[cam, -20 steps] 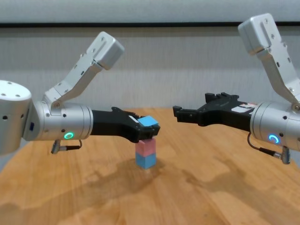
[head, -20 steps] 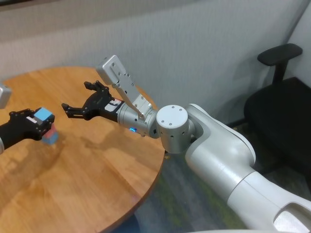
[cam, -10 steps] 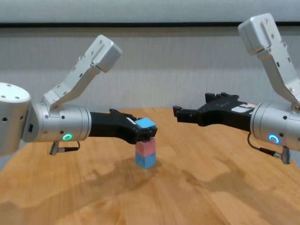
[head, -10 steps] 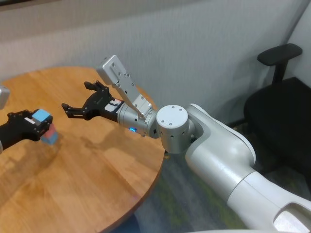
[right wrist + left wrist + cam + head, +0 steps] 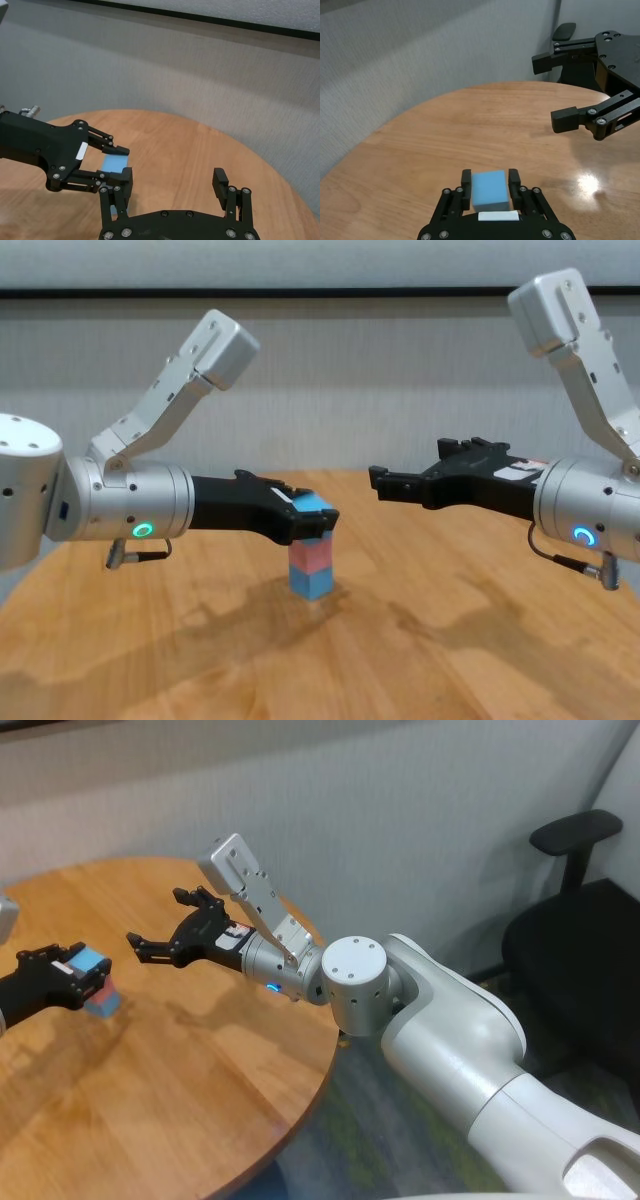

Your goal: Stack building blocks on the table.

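A light blue building block [image 5: 318, 506] rests on a pink block [image 5: 310, 555], which stands on another light blue block [image 5: 312, 583] on the round wooden table [image 5: 450, 640]. My left gripper [image 5: 316, 516] reaches in from the left and is opening around the top block; in the left wrist view its fingers [image 5: 466, 192] stand on both sides of that block [image 5: 489, 190]. From the head, the top block [image 5: 90, 960] sits at the table's left side. My right gripper [image 5: 410, 465] hovers open and empty above the table, to the right of the stack and apart from it.
The table's rounded edge [image 5: 325, 1070] curves just under my right arm. A black office chair [image 5: 580, 920] stands off to the right beyond the table. A grey wall runs behind.
My left gripper has opened a little around the top blue block, which sits on the pink block. The right arm has not moved.
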Robot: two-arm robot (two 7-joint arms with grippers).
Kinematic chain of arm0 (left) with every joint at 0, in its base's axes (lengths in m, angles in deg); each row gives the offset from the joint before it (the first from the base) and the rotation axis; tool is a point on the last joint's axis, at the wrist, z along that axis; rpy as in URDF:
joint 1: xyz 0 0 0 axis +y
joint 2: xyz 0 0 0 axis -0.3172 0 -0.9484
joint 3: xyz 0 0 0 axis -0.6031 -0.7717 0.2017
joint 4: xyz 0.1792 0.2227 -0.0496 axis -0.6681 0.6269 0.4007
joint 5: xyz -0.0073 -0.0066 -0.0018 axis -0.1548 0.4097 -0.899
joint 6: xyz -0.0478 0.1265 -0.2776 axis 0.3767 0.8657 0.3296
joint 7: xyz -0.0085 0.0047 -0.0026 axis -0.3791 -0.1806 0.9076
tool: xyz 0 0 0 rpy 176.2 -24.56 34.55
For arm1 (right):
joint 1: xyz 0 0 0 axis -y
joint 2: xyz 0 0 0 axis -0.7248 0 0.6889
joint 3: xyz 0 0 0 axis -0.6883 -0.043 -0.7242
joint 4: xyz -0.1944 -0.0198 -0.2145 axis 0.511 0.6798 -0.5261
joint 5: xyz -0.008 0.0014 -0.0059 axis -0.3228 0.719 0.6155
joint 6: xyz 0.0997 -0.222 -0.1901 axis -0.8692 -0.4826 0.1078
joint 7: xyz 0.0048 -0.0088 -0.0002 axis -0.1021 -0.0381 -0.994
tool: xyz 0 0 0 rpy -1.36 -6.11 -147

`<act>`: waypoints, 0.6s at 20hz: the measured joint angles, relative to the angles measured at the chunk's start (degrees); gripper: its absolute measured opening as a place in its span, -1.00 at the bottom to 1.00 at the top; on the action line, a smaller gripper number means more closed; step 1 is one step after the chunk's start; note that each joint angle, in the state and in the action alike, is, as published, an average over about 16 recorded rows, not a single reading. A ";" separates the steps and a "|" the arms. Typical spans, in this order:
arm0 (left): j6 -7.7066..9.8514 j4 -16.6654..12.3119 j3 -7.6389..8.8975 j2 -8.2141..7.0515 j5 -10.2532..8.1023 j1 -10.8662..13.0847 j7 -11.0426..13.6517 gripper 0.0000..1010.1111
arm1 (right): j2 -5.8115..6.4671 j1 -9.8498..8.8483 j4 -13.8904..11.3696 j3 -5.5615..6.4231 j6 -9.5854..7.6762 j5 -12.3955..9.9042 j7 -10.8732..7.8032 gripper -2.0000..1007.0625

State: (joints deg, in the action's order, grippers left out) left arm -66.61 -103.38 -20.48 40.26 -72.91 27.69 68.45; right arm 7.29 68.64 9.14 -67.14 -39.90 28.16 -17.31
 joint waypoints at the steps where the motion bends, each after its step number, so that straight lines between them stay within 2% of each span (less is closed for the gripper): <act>1: 0.06 -0.20 0.04 -0.05 -0.01 0.08 0.04 0.02 | 0.00 0.00 0.00 0.00 0.00 0.00 0.00 0.99; 7: 0.64 -2.33 0.36 -0.67 -0.28 0.89 0.14 0.36 | 0.00 0.00 0.00 0.00 0.00 0.00 0.00 1.00; 12: 1.48 -5.88 1.08 -2.03 -1.15 2.18 -0.03 0.67 | 0.00 0.00 0.00 0.00 0.00 0.00 0.00 1.00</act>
State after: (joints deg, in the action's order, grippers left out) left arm -65.12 -109.26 -19.40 38.23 -74.06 29.87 68.43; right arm 7.29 68.64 9.14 -67.14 -39.90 28.16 -17.31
